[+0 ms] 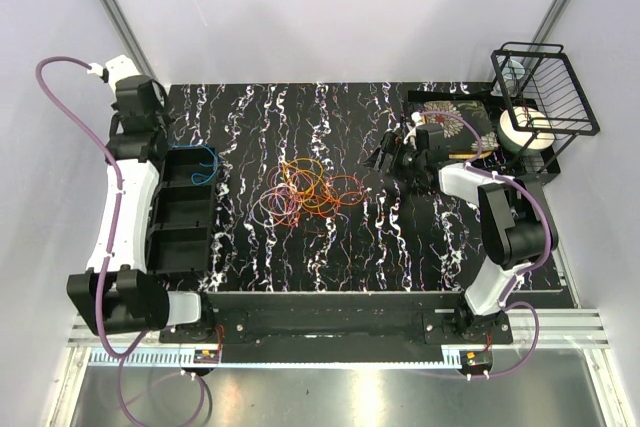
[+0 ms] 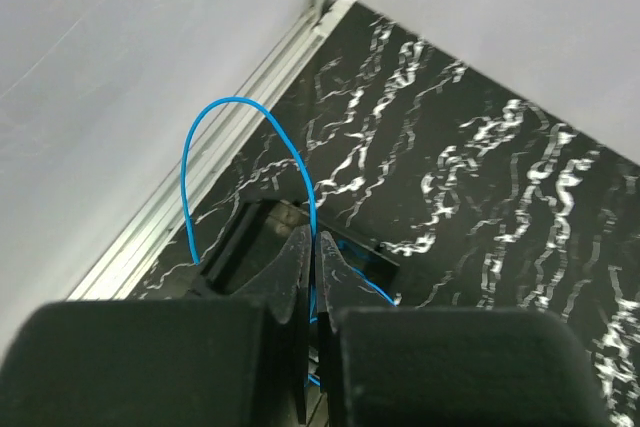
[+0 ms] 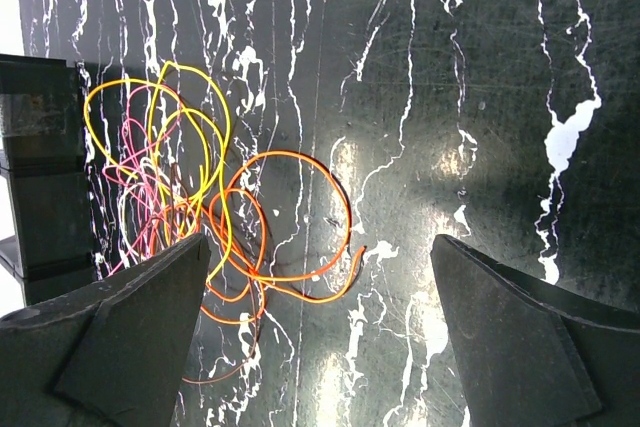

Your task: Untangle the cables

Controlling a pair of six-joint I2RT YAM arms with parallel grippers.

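Note:
A tangle of cables (image 1: 305, 190) in orange, yellow, red and pale violet lies in loose loops on the black marbled table (image 1: 400, 237), left of centre. My right gripper (image 1: 385, 155) is open and empty, to the right of the tangle. In the right wrist view the gripper (image 3: 320, 239) hangs above the table with an orange loop (image 3: 290, 217) between its fingers, and yellow (image 3: 170, 117) and pink (image 3: 135, 162) loops further left. My left gripper (image 2: 312, 239) is shut on a blue cable (image 2: 215, 117), which arches up over the tray's far compartment (image 2: 250, 237). The blue cable also shows in the top view (image 1: 205, 162).
A black sectioned tray (image 1: 180, 217) stands along the table's left side; it also shows in the right wrist view (image 3: 40, 147). At the back right are a black wire basket (image 1: 545, 87), a white roll (image 1: 525, 132) and a patterned box (image 1: 455, 117). White walls close in the table.

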